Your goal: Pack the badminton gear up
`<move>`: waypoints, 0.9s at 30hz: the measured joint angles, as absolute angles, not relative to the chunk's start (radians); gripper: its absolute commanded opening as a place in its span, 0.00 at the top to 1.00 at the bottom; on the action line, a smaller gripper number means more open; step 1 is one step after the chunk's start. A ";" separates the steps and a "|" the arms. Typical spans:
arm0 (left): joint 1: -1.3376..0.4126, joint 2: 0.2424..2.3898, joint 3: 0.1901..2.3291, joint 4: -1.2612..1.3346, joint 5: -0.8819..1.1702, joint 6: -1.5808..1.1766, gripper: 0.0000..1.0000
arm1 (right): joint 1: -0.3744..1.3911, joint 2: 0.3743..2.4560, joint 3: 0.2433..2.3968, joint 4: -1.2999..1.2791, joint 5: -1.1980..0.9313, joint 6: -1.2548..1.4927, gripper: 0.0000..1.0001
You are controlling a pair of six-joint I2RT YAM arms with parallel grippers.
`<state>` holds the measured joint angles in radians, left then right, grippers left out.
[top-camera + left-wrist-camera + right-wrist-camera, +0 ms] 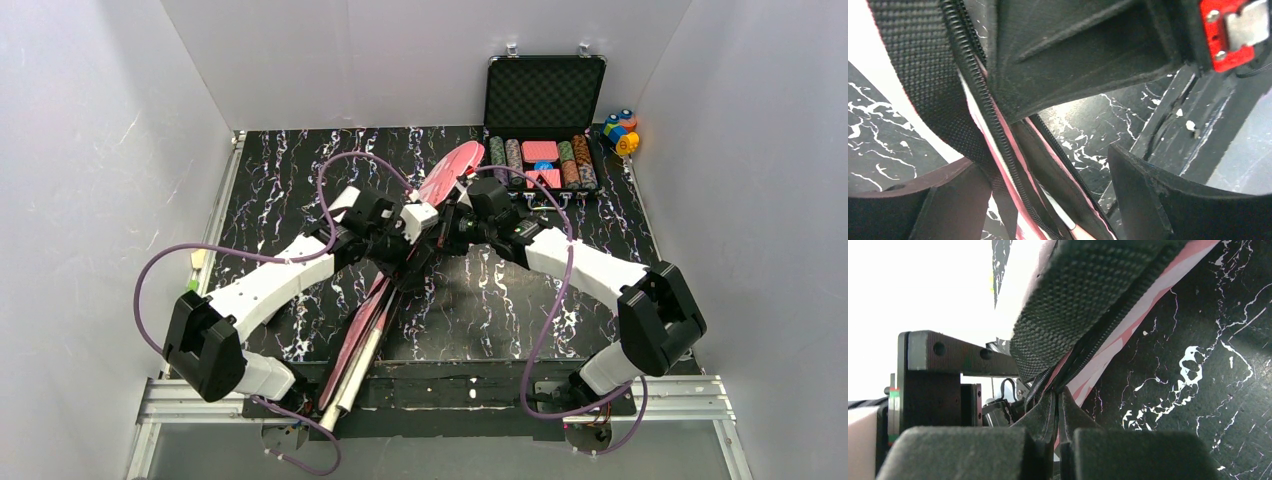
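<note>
The pink racket-shaped bag lies diagonally across the black marble table, head at the far side. A pale long handle or tube shows along its near end; I cannot tell which. My left gripper is open and straddles the bag's zipper edge, next to the black strap. A white shaft shows inside the opening. My right gripper is shut on the bag's zipper edge, just under the strap. No shuttlecocks are in view.
An open black case of poker chips stands at the back right, with small coloured toy blocks beside it. White walls enclose the table on three sides. The bag's near end overhangs the front rail.
</note>
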<state>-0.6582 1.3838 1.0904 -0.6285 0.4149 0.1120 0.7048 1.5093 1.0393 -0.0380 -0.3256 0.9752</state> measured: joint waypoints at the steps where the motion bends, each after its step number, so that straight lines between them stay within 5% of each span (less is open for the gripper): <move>1: -0.673 1.384 1.089 -0.628 0.389 0.120 0.28 | 0.706 1.511 1.041 -0.040 -0.326 0.978 0.99; 9: -0.706 1.384 1.089 -0.629 0.268 0.154 0.82 | 0.707 1.513 1.045 -0.054 -0.335 0.992 0.97; 13: -0.706 1.384 1.089 -0.632 0.243 0.147 0.99 | 0.707 1.512 1.045 -0.062 -0.334 0.991 0.93; 22: -0.708 1.378 1.089 -0.633 0.233 0.130 1.00 | 0.669 1.436 1.032 -0.085 -0.343 0.991 0.51; 27: -0.710 1.378 1.091 -0.658 0.233 0.127 1.00 | 0.585 1.310 1.031 -0.088 -0.344 0.971 0.48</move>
<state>-0.7105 1.3781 1.0908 -0.6582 0.2325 0.1272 0.5846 1.3098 1.0309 -0.0883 -0.3435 0.9710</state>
